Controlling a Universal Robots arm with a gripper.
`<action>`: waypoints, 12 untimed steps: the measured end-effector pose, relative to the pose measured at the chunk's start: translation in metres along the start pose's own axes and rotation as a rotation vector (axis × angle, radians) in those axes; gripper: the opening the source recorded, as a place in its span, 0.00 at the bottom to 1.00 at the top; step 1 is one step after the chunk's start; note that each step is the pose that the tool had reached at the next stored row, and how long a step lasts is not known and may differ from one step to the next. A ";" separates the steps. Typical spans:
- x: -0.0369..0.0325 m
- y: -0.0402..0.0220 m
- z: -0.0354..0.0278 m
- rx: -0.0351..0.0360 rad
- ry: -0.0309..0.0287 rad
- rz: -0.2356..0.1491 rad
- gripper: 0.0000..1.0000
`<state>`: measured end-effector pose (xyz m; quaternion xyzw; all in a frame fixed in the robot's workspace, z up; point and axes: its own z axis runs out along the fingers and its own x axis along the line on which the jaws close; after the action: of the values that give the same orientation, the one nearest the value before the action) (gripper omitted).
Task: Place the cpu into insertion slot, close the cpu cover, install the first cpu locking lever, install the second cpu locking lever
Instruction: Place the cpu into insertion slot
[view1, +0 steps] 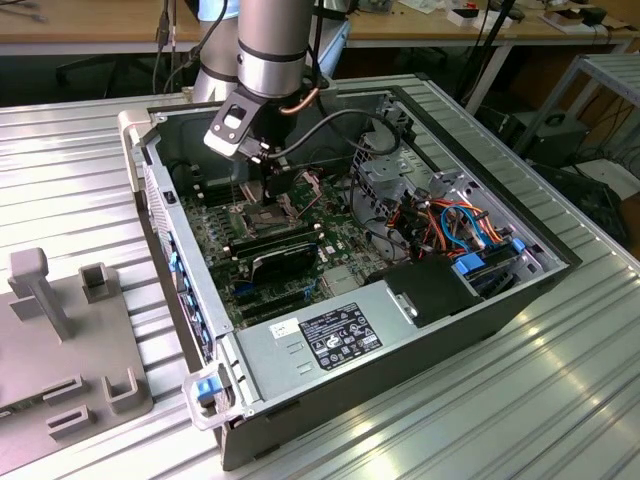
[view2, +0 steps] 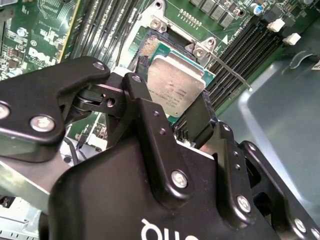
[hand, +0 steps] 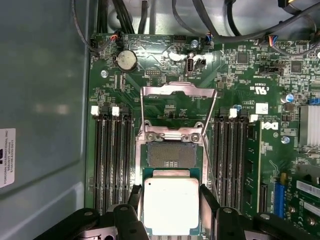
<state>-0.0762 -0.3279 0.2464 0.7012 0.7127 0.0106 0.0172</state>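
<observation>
Two black fingers (hand: 209, 200) of the gripper (hand: 172, 202) clamp opposite edges of the flat square silvery-topped cpu (hand: 171, 210), so it hangs level. It is poised just beside the square dark-centred insertion slot (hand: 172, 156), unseated. The silver hinged cpu cover (hand: 178, 90) lies swung back, exposing the slot.

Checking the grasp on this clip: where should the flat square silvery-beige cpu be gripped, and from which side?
By two opposite side edges, coming from above its flat metal top, as the black gripper holds the flat square silvery-beige cpu now. It is thin, so only the edges offer purchase.
</observation>
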 end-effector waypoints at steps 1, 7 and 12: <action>0.0005 0.0000 0.0014 0.0000 -0.0002 0.005 0.55; 0.0013 0.0028 0.0119 0.0002 -0.0012 0.028 0.55; 0.0014 0.0065 0.0225 0.0002 -0.0026 0.028 0.55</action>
<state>-0.0689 -0.3266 0.2241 0.7113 0.7026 0.0098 0.0179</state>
